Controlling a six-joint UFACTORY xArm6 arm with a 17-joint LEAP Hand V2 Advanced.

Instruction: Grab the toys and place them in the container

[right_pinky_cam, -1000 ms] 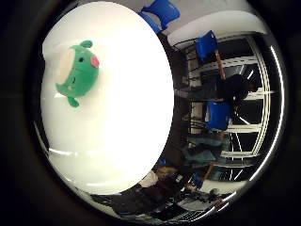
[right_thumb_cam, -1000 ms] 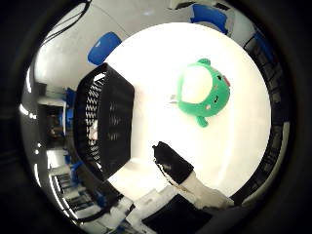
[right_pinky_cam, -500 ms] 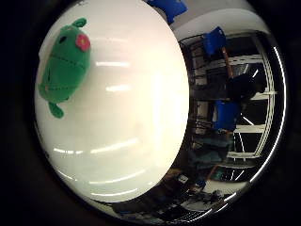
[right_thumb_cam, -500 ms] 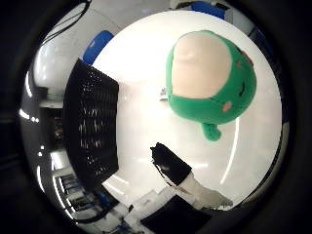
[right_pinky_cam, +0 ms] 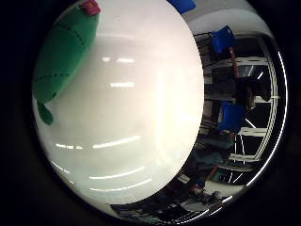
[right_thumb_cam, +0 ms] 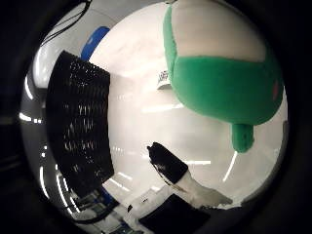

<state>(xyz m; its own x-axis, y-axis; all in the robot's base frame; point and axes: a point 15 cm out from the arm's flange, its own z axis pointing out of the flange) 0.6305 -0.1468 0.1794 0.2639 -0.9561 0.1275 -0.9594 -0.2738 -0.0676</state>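
Observation:
A green plush toy (right_thumb_cam: 219, 83) with a cream belly and a pink cheek patch lies on the round white table (right_thumb_cam: 132, 112). It fills much of the right thumb side palm view, so it is close under the palm. The right little finger side palm view shows its green side with stitching (right_pinky_cam: 61, 52) and a red spot. A black mesh container (right_thumb_cam: 83, 122) stands on the table beside the toy. One finger of my hand (right_thumb_cam: 180, 180) reaches in, straight and away from the toy, touching nothing.
Blue chairs (right_pinky_cam: 224, 40) stand beyond the table's edge in front of windows. Another blue chair (right_thumb_cam: 95, 41) stands behind the container. A small printed label (right_thumb_cam: 163, 75) lies on the table next to the toy.
The toy has grown much larger in both views, so the hand has come down closer to the toy. The finger in view has kept its pose.

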